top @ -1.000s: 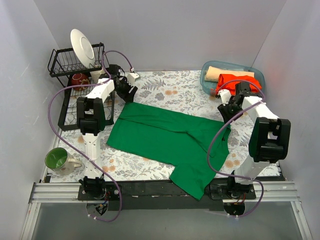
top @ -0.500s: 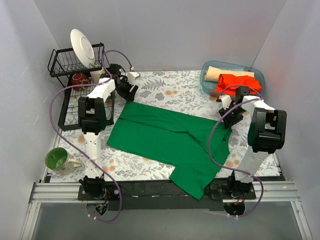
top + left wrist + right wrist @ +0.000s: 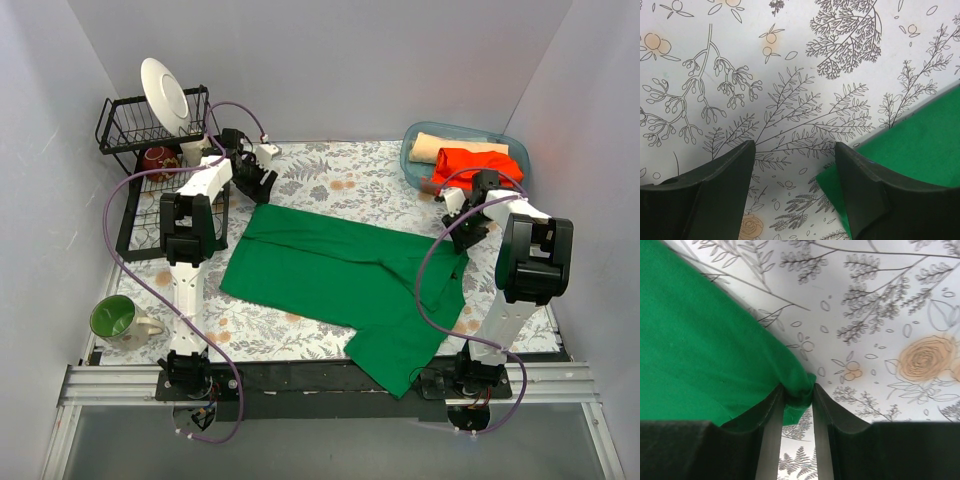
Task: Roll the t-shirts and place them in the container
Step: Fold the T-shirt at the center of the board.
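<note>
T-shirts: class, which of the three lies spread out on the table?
The green t-shirt, flat on the table, a corner pinched in the right claw. The orange-red t-shirt and tan t-shirt sit in the blue bin.

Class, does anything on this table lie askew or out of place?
The green t-shirt lies crooked, one end draped over the near edge of the table; the right gripper pinches the shirt's far corner.
</note>
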You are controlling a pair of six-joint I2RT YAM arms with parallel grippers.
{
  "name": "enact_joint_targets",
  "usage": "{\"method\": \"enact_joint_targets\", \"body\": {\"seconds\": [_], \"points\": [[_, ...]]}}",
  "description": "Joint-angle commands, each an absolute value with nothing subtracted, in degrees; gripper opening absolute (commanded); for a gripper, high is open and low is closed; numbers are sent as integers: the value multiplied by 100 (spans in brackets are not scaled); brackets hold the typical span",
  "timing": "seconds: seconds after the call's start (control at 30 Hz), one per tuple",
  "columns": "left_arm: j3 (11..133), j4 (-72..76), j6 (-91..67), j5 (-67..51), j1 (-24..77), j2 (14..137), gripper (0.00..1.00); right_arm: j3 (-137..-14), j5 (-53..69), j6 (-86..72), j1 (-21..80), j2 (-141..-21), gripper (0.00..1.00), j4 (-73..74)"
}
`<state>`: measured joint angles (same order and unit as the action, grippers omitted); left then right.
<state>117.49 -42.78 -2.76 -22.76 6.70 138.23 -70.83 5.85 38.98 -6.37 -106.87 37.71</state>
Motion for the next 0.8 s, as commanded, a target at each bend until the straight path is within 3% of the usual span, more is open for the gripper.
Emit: {"method": "enact_joint_targets", "body": {"seconds": [0.0,0.3,0.53,0.63,0.77], "points": [[11839,-4192,-457,-2443,685,13570,64,-7188,26,3999,-721,-10907,33,3252],[11629,-4175,-484,-2768,861,13097,63,-8129,-122,3867,-721,-11417,28,3164],[10899,-4148,-220,-2786,1160,12771,61,-8745,-123,3744,-712,-11382,33,3585],[10855,-4148,-272,-2847,1204,12736,58,-8631,-53,3744,-703,-10961,36,3683],[10723,-4140,-395,-2979,1213,12630,45,-8245,149,3937,-668,-10381,36,3595]]}}
